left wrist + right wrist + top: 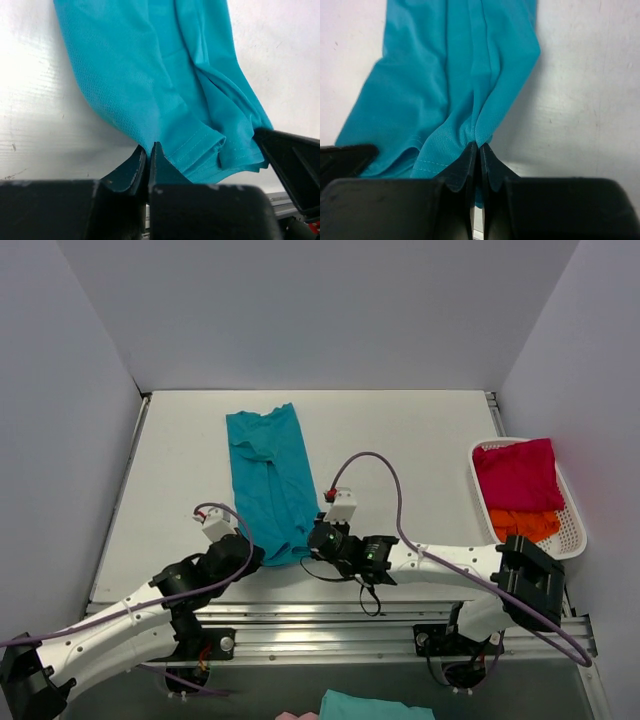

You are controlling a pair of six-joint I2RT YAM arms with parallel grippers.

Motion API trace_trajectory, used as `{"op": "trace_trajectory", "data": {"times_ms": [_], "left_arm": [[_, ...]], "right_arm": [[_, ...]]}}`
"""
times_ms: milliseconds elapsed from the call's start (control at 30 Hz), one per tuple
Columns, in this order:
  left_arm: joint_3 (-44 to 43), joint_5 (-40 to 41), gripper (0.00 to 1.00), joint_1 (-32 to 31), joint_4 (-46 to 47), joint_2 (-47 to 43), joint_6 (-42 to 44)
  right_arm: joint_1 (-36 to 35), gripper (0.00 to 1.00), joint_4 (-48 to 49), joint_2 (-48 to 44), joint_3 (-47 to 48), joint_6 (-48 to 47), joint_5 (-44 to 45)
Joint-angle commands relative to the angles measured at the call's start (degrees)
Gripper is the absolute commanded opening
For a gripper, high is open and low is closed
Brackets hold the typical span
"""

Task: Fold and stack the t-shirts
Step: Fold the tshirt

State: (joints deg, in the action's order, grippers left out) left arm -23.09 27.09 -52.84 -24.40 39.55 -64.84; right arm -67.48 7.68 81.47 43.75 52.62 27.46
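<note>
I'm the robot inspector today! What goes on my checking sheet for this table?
Surface: white table, nothing spilled.
Job's things: teal t-shirt lies lengthways mid-table, folded narrow; crimson-pink t-shirt and orange t-shirt sit in the basket.
Clutter: white basket at the table's right edge; teal cloth at the picture's bottom edge.
Grippers: left gripper and right gripper both shut, pinching the teal t-shirt's near hem.
Cables: purple cable loops over the right arm; another runs along the left arm.
Surroundings: plain white walls.
</note>
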Motion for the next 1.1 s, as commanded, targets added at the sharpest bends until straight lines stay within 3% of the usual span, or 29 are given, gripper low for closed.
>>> {"op": "trace_trajectory", "data": {"times_ms": [0,100,333,567,1067], "left_arm": [[-6.4,4.5,0.02,0.4,-2.6,2.2,2.7],[-9.9,4.9,0.02,1.8,-0.6,4.9,5.5],[-13.5,-2.4,0.02,13.4,7.6,12.8,12.1],[-16.9,-6.5,0.02,20.3,12.5,20.6,15.3],[-21.4,-13.0,0.02,29.2,20.7,32.0,17.3]], "right_arm": [[2.2,0.00,-4.7,2.8,7.7,-4.9,4.9],[5.0,0.00,-4.3,6.2,12.5,-7.5,3.9],[12.1,0.00,-3.3,13.4,20.4,-11.3,0.7],[17.2,0.00,-3.0,19.7,27.3,-12.8,-2.8],[22.8,0.00,-3.4,32.2,41.5,-15.2,-9.3]]}}
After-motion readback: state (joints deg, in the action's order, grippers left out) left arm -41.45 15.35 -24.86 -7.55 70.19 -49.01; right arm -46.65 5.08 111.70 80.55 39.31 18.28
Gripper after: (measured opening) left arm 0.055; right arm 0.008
